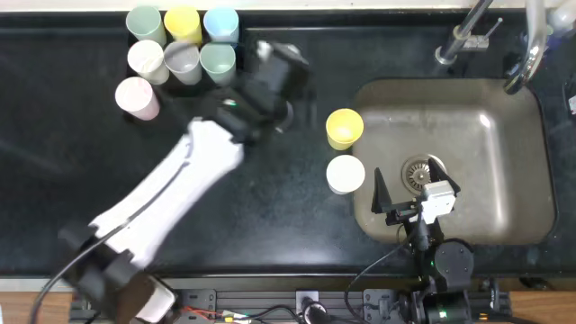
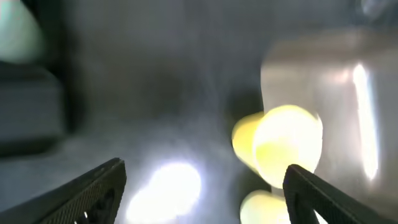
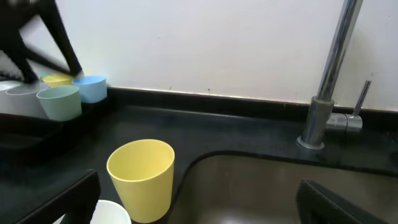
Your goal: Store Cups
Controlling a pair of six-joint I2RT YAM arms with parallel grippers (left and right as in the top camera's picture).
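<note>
the left hand (image 2: 204, 167) is held apart and empty near a yellow cup (image 1: 344, 127) on the desk (image 1: 54, 117); the right hand (image 3: 199, 180) is spread apart over the sink (image 1: 504, 144).

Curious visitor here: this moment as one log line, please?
left gripper open, empty, facing yellow cup | right gripper open at sink | white cup beside yellow cup | other cups grouped back left

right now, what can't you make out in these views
The yellow cup and white cup: blurred in the left wrist view, so their insides are unreadable.
The stored cups: in the right wrist view the left arm covers part of the group.
The faucet: its top is cut off by the right wrist view's upper edge.
</note>
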